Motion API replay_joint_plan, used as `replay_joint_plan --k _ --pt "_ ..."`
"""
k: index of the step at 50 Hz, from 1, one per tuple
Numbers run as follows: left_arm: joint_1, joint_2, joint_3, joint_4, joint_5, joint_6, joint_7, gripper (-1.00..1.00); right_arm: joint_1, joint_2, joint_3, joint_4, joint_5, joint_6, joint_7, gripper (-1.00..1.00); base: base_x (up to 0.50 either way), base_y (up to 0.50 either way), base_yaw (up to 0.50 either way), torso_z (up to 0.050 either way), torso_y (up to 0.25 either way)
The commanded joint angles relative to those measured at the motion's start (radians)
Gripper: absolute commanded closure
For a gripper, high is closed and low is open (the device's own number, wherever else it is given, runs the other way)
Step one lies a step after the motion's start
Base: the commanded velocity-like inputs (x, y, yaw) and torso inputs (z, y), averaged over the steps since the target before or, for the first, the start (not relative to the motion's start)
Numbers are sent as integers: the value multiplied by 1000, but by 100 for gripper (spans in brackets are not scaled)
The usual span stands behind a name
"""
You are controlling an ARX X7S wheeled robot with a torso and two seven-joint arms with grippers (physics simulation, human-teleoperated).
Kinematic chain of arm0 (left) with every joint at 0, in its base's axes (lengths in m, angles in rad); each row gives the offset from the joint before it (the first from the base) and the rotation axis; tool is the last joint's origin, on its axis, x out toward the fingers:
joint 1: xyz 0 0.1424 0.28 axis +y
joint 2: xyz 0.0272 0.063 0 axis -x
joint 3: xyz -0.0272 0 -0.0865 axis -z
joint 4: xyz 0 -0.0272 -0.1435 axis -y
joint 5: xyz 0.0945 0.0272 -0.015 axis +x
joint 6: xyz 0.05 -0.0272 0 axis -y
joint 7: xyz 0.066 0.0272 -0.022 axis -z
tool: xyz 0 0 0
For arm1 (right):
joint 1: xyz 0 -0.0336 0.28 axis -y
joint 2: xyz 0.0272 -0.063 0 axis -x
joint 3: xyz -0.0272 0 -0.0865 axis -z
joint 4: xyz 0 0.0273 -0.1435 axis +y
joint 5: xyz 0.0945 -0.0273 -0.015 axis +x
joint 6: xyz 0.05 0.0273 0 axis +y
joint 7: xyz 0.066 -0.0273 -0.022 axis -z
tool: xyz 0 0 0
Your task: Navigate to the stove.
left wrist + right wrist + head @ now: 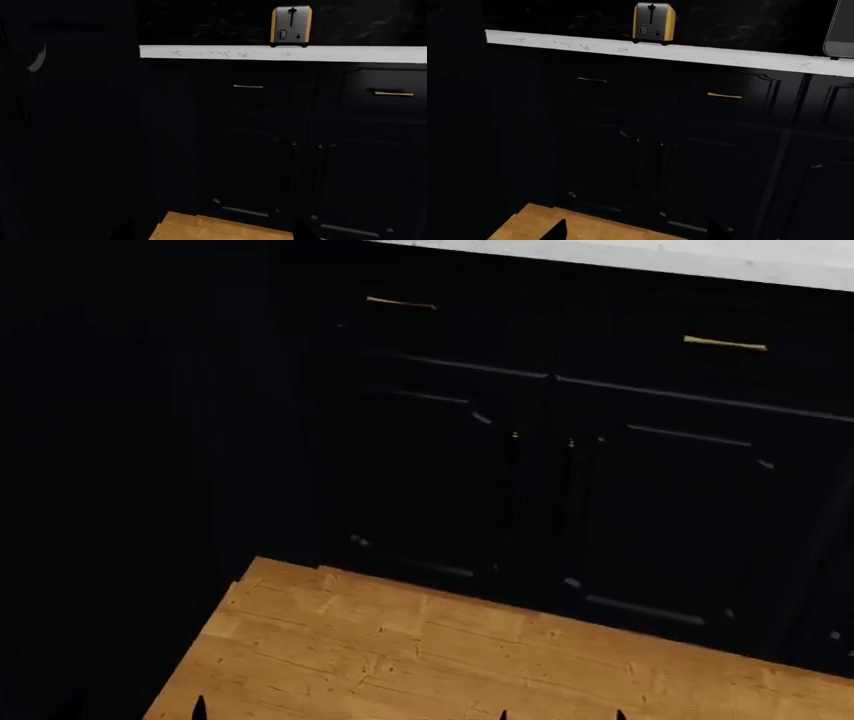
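Presently catalogued: dark navy panelled cabinets (561, 470) with slim gold drawer handles (724, 96), ahead of both grippers; white stone countertop edge (280, 53) above them. Small silver-and-yellow toaster with one round dial (291, 26), upright on that counter, well beyond the fingertips. Light wooden plank floor (441, 650) beneath. Grippers: only dark tips at frame edges, so their state cannot be told. Stove: in none of the views.

A kitchen: toaster (291, 26) on white countertop (280, 53), dark cabinets (561, 490).
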Motion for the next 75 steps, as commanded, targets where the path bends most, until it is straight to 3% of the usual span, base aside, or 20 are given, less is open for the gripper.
replay_joint_plan --k 1,37,55,75 --pt "0 -4 6 2 -3 1 -5 -100 0 4 1 -4 15 5 6 -100 0 0 -500 0 0" --pt "-2 -18 25 5 -12 7 -22 -100 0 17 -8 -3 34 -14 18 -100 0 0 -499 0 0" --pt "-4 -24 34 4 -16 10 -28 -100 -4 24 -31 5 -12 -52 42 -100 0 -11 -13 0 0" --pt "-5 -32 42 4 -24 12 -34 -100 -4 30 -40 5 -6 -58 47 -100 3 -378 0 0 0"
